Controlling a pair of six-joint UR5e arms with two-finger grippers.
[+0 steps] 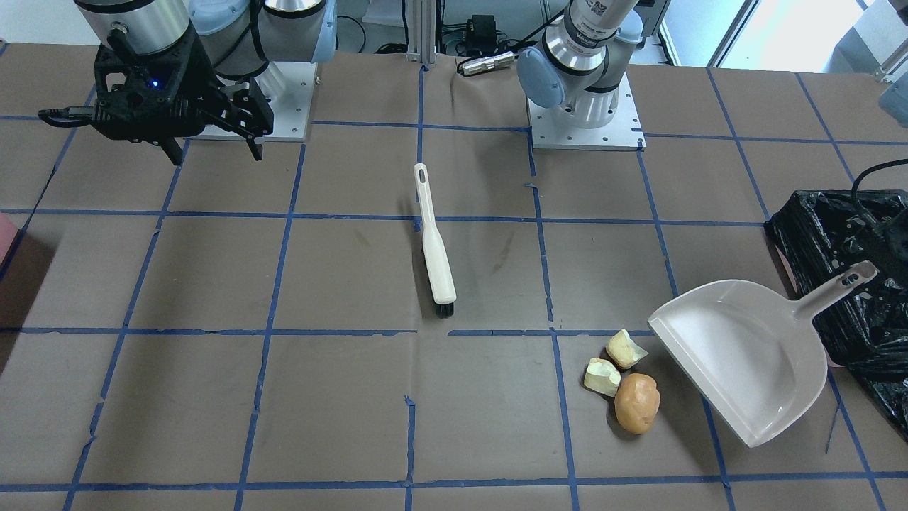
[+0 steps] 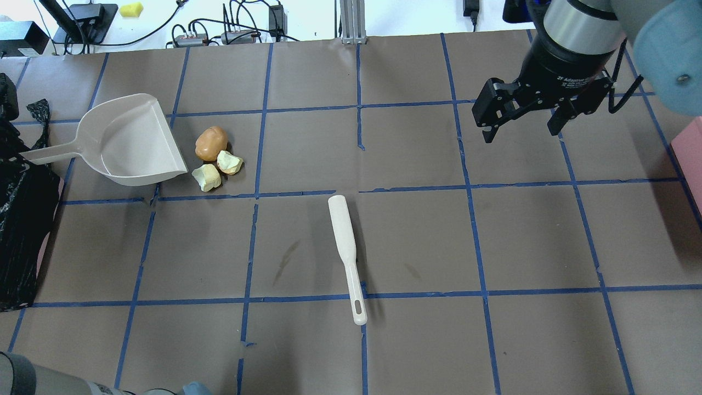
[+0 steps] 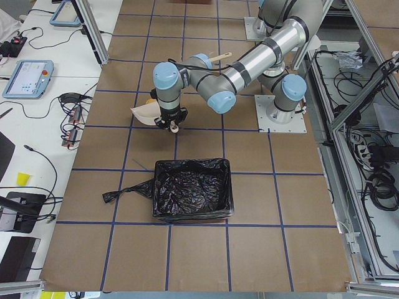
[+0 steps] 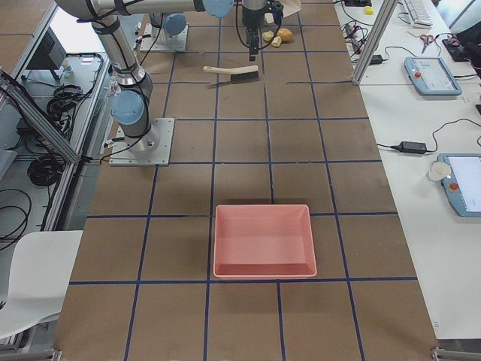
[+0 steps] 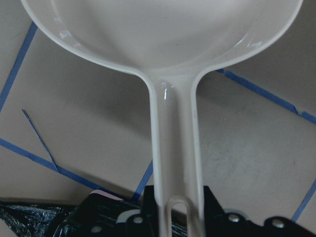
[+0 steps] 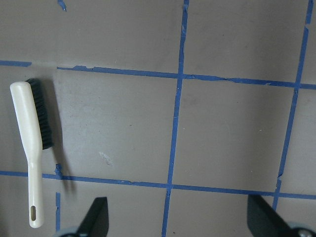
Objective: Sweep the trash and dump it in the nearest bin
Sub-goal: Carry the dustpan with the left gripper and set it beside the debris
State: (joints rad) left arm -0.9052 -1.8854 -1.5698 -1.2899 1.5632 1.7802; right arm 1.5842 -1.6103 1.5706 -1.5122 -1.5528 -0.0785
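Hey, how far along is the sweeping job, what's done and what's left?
Nothing is finished: the trash lies on the table beside the dustpan, none in the bin. In hand: the left gripper is at the dustpan handle, grip unclear; the right gripper hangs open, away from the brush. Left: sweeping, dumping.

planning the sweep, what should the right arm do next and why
Probably move the right gripper over the brush handle and lower onto it. The gripper is open and hovers well off to one side, the brush lies flat and untouched mid-table, and the trash sits just outside the dustpan lip, so nothing can be swept until the brush is picked up.
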